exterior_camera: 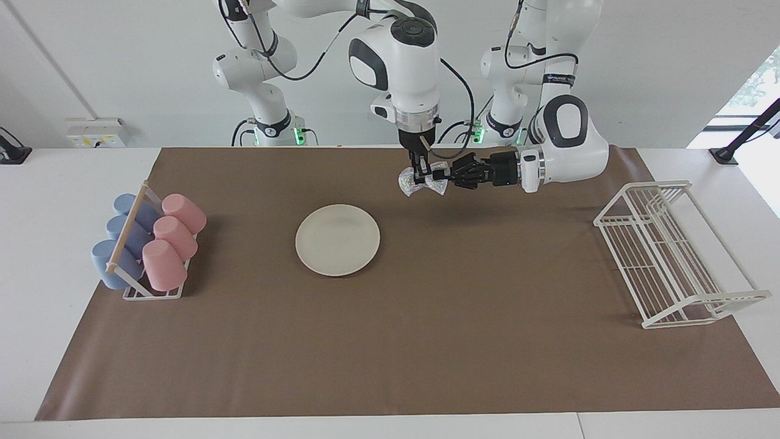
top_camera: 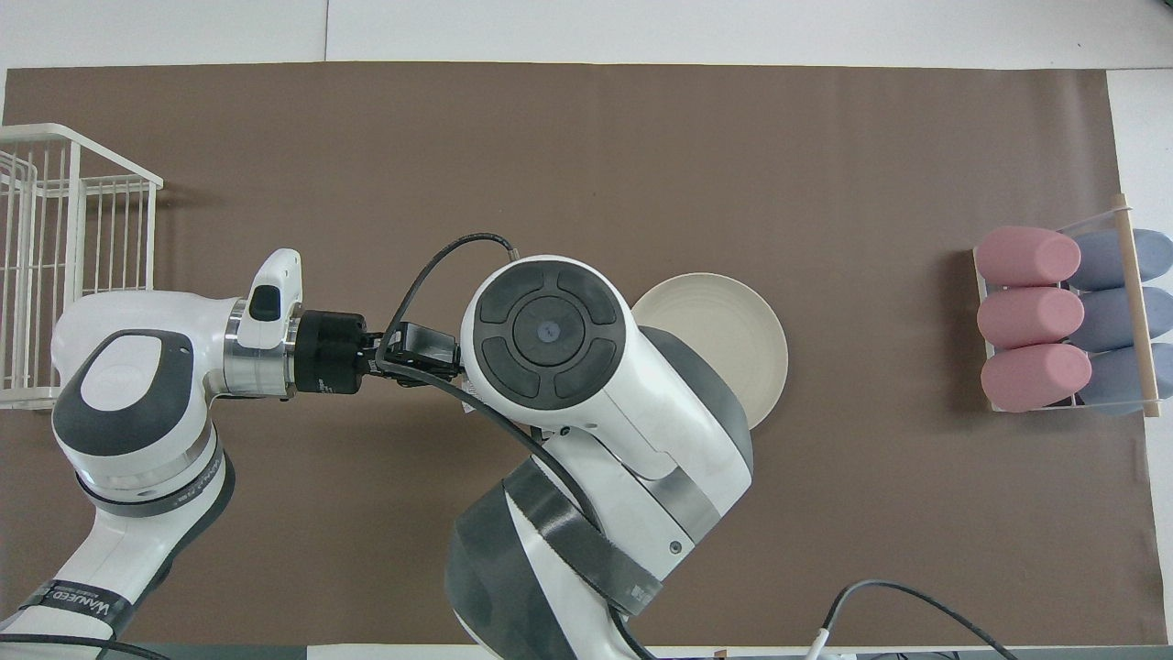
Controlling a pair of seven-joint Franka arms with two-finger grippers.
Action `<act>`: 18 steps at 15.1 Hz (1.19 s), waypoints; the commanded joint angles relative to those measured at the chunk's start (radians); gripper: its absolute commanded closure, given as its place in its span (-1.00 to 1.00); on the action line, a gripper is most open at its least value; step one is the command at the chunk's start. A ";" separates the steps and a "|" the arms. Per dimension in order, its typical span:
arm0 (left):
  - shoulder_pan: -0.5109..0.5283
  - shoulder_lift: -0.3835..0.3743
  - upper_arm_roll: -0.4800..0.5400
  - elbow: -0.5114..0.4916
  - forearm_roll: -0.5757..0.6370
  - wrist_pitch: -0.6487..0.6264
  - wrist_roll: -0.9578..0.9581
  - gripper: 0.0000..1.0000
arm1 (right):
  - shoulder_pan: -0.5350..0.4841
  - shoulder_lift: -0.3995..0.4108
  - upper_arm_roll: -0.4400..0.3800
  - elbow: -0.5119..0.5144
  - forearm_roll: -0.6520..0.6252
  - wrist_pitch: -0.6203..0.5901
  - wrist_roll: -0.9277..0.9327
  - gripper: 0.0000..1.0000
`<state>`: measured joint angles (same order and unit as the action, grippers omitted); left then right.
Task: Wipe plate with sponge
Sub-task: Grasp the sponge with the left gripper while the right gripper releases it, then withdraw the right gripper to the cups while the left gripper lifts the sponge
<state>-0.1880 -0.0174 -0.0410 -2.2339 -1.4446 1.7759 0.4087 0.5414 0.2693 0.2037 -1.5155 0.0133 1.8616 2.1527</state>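
Brown mat laid over a white table, almost edge to edge. White wall past the robots' end, with a pale socket box on it toward the right arm's end, and daylight at a window toward the left arm's end. White wire rack on the mat at the left arm's end, with nothing in it. Small stand at the right arm's end, loaded with three pink cups and three blue cups lying on their sides.

Plate round, flat, cream-white and matte, with a shallow rim, lying bare on the mat near the middle, well apart from the stand and the rack. From overhead, partly covered by the right arm's bulky wrist.

Sponge small, silvery and glittery with a pink-lilac sheen, crumpled and wrinkled, pinched into something like a bow. Up in the air over bare mat, off toward the left arm's end from the plate, clear of the plate itself.

Right gripper pointing straight down from above, fingertips pressed together on the sponge's middle. Left gripper reaching in level from the side, fingers drawn in on the sponge's end nearest it. Both clamped on the same pad at once, tips just beside each other. From overhead, the sponge and both sets of fingertips hidden under the right arm.
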 commanded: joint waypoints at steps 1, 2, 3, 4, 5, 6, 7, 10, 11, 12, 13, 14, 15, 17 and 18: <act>-0.005 -0.006 0.010 -0.007 -0.020 0.005 -0.007 1.00 | -0.017 0.005 0.010 0.006 -0.018 -0.015 -0.042 -0.62; -0.004 -0.006 0.012 -0.007 -0.020 0.004 -0.007 1.00 | -0.018 -0.001 0.010 0.001 -0.013 -0.007 -0.036 -1.00; -0.004 -0.006 0.012 -0.007 -0.020 0.004 -0.008 1.00 | -0.030 -0.008 0.010 -0.005 -0.015 -0.009 -0.045 -1.00; -0.004 -0.006 0.012 -0.007 -0.019 0.005 -0.016 1.00 | -0.037 -0.021 0.010 -0.020 -0.015 -0.010 -0.053 -1.00; -0.002 -0.006 0.015 -0.006 -0.017 0.007 -0.027 1.00 | -0.043 -0.033 0.010 -0.038 -0.018 -0.009 -0.091 -1.00; -0.002 -0.007 0.016 -0.006 -0.011 0.014 -0.036 1.00 | -0.057 -0.047 0.008 -0.054 -0.021 -0.013 -0.181 -1.00; 0.001 -0.010 0.016 -0.003 -0.001 0.019 -0.051 1.00 | -0.076 -0.059 0.008 -0.071 -0.021 -0.016 -0.291 -1.00; 0.002 -0.012 0.016 0.058 0.172 0.055 -0.166 1.00 | -0.167 -0.122 0.008 -0.123 -0.021 -0.050 -0.630 -1.00; 0.001 -0.012 0.016 0.086 0.246 0.078 -0.226 1.00 | -0.196 -0.143 0.008 -0.133 -0.021 -0.079 -0.733 -1.00; -0.005 -0.012 0.016 0.112 0.318 0.095 -0.282 1.00 | -0.225 -0.163 0.008 -0.141 -0.021 -0.114 -0.835 -1.00; -0.011 -0.010 0.016 0.141 0.395 0.108 -0.345 1.00 | -0.253 -0.183 0.008 -0.144 -0.021 -0.152 -0.934 -1.00; -0.015 -0.007 0.012 0.173 0.486 0.115 -0.413 1.00 | -0.285 -0.202 0.008 -0.144 -0.021 -0.185 -1.038 -1.00; -0.022 -0.003 0.007 0.204 0.566 0.125 -0.477 1.00 | -0.320 -0.214 0.006 -0.143 -0.019 -0.202 -1.141 -1.00; -0.082 0.002 0.007 0.262 0.778 0.137 -0.655 1.00 | -0.397 -0.254 0.002 -0.143 -0.018 -0.241 -1.380 -1.00; -0.108 0.005 0.007 0.279 0.885 0.140 -0.738 1.00 | -0.440 -0.260 0.002 -0.143 -0.018 -0.261 -1.466 -1.00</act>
<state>-0.2291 -0.0223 -0.0376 -2.0032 -0.7340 1.8879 -0.1672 0.1792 0.0576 0.1974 -1.6180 0.0081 1.6219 0.8697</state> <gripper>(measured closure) 0.943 0.000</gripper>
